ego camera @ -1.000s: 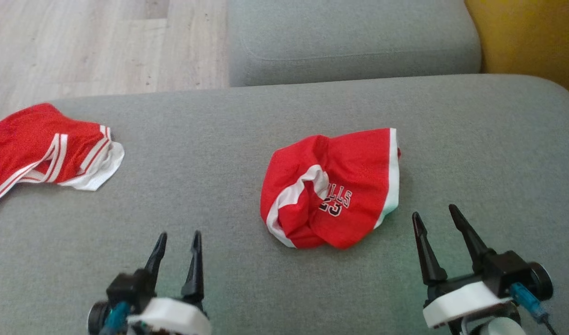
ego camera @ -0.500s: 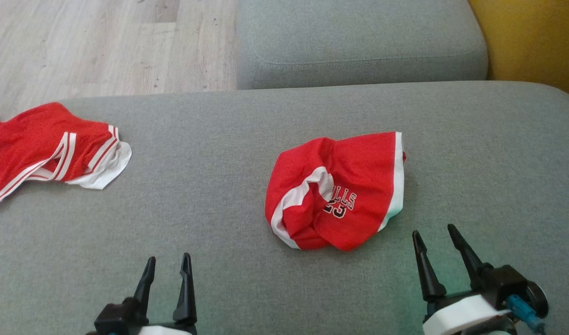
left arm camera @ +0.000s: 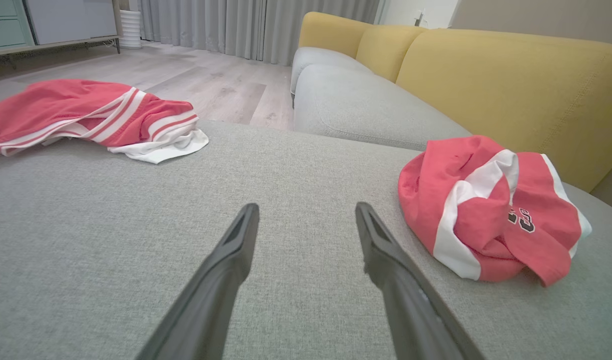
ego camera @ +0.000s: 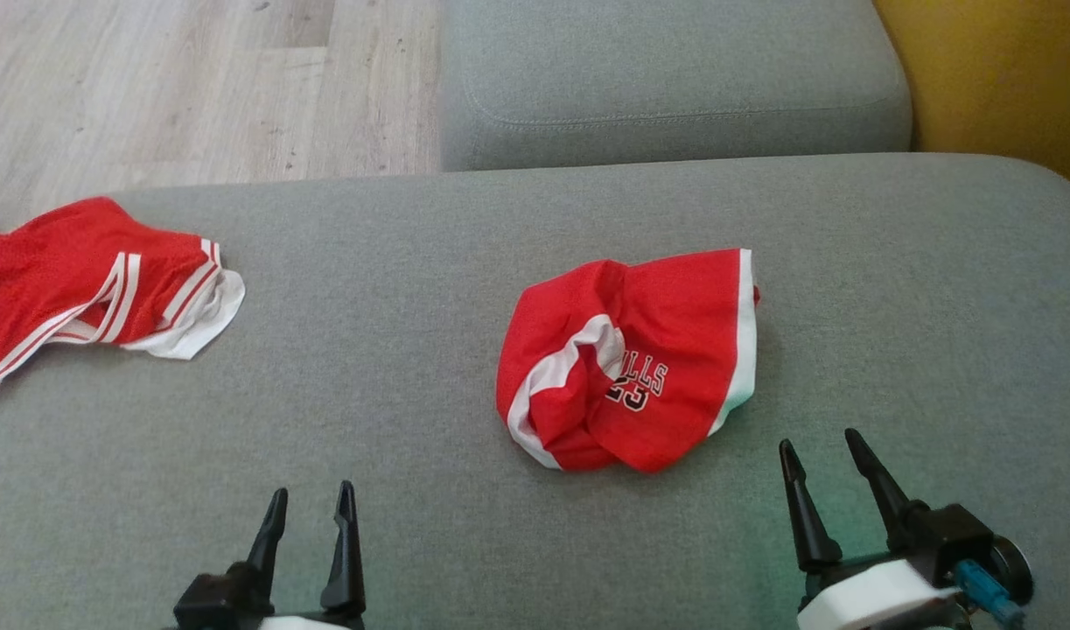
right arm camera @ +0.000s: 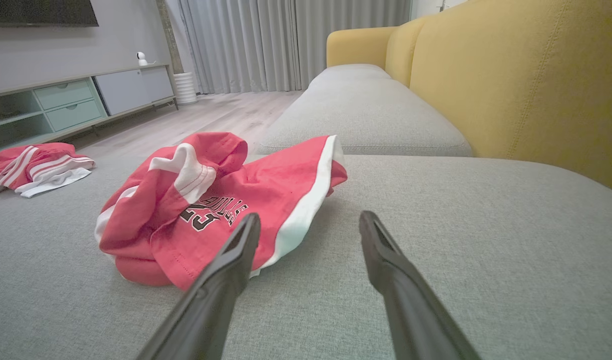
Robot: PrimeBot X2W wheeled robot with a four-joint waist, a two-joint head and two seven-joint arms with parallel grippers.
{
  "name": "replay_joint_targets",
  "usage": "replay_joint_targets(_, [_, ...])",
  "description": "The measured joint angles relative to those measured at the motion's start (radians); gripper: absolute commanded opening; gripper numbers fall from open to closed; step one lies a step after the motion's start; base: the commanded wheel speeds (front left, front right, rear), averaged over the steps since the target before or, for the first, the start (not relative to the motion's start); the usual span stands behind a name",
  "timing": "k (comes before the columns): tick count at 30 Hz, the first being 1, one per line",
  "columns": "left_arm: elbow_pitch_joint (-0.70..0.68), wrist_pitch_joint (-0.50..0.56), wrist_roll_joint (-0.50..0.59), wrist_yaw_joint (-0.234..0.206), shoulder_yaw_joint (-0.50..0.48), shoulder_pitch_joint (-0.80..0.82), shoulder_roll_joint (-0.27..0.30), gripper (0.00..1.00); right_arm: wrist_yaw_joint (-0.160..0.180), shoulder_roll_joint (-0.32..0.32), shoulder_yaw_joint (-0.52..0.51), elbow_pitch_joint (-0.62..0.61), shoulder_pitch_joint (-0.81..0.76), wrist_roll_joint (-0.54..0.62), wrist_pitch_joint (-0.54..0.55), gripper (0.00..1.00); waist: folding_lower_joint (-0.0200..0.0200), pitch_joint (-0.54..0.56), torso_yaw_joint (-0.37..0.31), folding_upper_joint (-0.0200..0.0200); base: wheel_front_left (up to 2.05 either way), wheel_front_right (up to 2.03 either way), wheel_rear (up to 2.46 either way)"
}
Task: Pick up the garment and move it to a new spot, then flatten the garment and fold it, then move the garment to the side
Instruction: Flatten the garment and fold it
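— So, from the head camera: where does the garment (ego camera: pixel 626 359) lie?
— Middle of the frame, a little right, bunched in a red-and-white heap on the grey seat cushion (ego camera: pixel 395 262), printed number facing up. The left gripper (ego camera: pixel 312 488) sits at the lower left and the right gripper (ego camera: pixel 819 439) at the lower right. Both have their fingers spread with nothing between them, tips aimed up the frame. I read that as a ready pose flanking the heap before the first pick.
— Room to work?
— Bare cushion all round the heap. The cushion's far edge crosses the upper third, with wooden floor (ego camera: pixel 193 87) beyond it at upper left. A second red garment (ego camera: pixel 97 280) lies at the left edge, well apart.
— Left wrist camera?
— Its fingers rise apart over bare fabric. The heap is at the right of the frame, near the right-hand finger but not touching it, with the yellow backrest (left arm camera: pixel 511 80) behind.
— Right wrist camera?
— Fingers likewise apart. The heap is left of centre and its white hem overlaps the left-hand fingertip in the picture, though the head camera shows a gap. The open cushion at the right looks the freest place to lay it flat.
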State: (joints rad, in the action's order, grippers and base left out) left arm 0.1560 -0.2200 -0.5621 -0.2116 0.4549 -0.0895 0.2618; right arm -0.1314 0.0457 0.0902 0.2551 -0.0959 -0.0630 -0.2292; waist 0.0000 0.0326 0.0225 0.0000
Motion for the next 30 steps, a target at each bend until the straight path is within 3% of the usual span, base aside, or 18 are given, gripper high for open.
replay_joint_targets(8, [-0.013,0.008,0.0,-0.006,0.008,0.001,0.001,1.0,0.0,0.0,0.052,0.004,0.027,-0.001,0.022,1.0,0.0,-0.015,0.015,0.0,0.0,0.0,0.0])
replay_joint_targets(13, [-0.014,0.008,0.009,-0.005,0.026,0.003,0.001,1.0,0.0,0.001,0.108,0.029,0.173,-0.037,0.106,1.0,0.0,-0.034,0.038,0.0,0.0,0.0,0.0])
replay_joint_targets(19, [-0.009,0.007,0.009,-0.004,0.034,0.029,-0.006,1.0,0.0,0.002,0.152,0.146,0.331,-0.061,0.236,1.0,0.0002,-0.062,0.087,0.0,0.0,0.0,0.0])
replay_joint_targets(27, [0.005,-0.002,0.009,0.001,0.035,0.049,-0.019,1.0,0.0,0.004,0.17,0.277,0.414,-0.096,0.268,1.0,0.0002,-0.097,0.159,0.0,0.0,0.0,0.0])
replay_joint_targets(28, [0.007,-0.002,0.009,0.001,0.035,0.049,-0.02,1.0,0.0,0.004,0.17,0.291,0.425,-0.096,0.267,0.87,0.0002,-0.101,0.168,0.0,0.0,0.0,0.0])
replay_joint_targets(29, [0.009,-0.003,0.009,0.001,0.035,0.049,-0.021,1.0,0.0,0.004,0.171,0.304,0.436,-0.097,0.266,0.5,0.0002,-0.106,0.177,0.0,0.0,0.0,0.0])
replay_joint_targets(30, [0.01,-0.003,0.009,0.001,0.035,0.049,-0.022,1.0,0.0,0.004,0.173,0.316,0.445,-0.107,0.266,0.37,0.0002,-0.11,0.184,0.0,0.0,0.0,0.0])
